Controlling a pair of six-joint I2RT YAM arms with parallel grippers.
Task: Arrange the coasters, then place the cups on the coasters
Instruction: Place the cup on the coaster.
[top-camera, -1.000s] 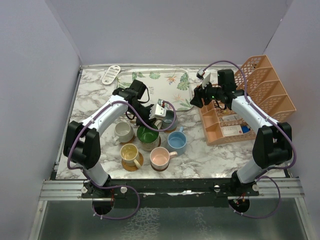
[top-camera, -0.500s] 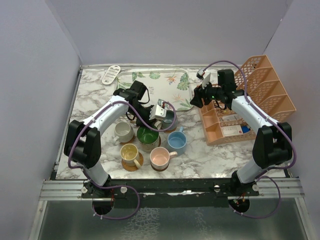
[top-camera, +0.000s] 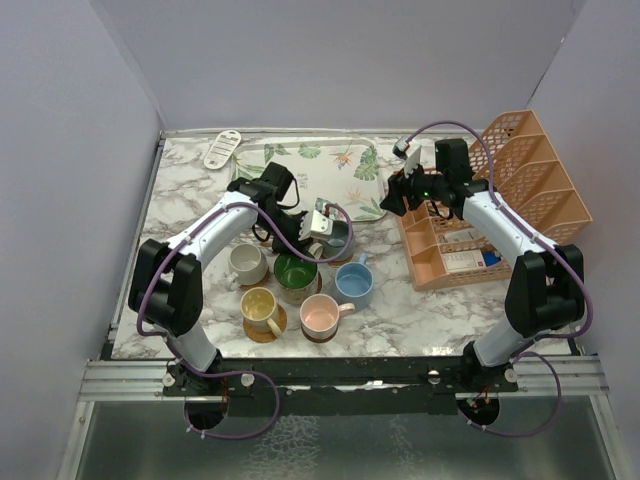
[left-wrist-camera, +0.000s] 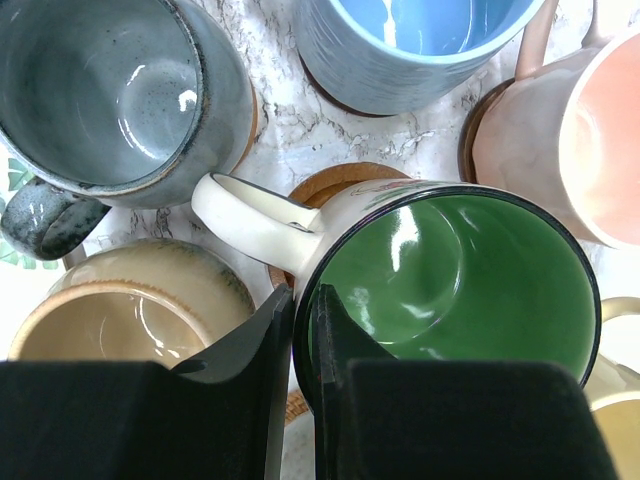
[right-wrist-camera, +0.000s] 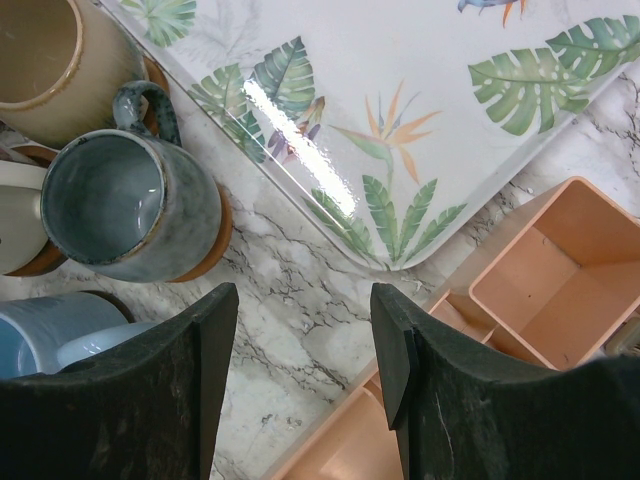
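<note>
L gripper (left-wrist-camera: 300, 305): fingers drawn together, clamped on the rim of the green-inside cup (left-wrist-camera: 450, 290); 1 finger outside the wall, 1 inside.
Green-inside cup: centre-right of L wrist view, upright, cream handle pointed to upper left; rim section nearest frame bottom is held between the fingers.
Brown coaster (left-wrist-camera: 335, 182): seen under green-inside cup, edge showing past the handle.
Cups round L gripper: tan cup (left-wrist-camera: 110, 320) at lower left, just beside the outer finger; grey-blue cup (left-wrist-camera: 110, 90) at upper left; lt-blue cup (left-wrist-camera: 420, 40) at top; pink cup (left-wrist-camera: 590, 140) at right edge. None of these is touched by the fingers.
R gripper (right-wrist-camera: 303, 310): fingers held apart, nothing between them; marble top (right-wrist-camera: 300, 250) seen in the gap.
R gripper vs cups: grey-blue cup lies at left of R wrist view, near the left-hand finger, apart from it.
Tray (right-wrist-camera: 400, 100): upper centre of R wrist view, its corner just above the gap.
Rack (right-wrist-camera: 560, 290): lower right of R wrist view, beside the right-hand finger.
Top view, bottom row: yellow cup (top-camera: 259, 304) set left of pink cup.
</note>
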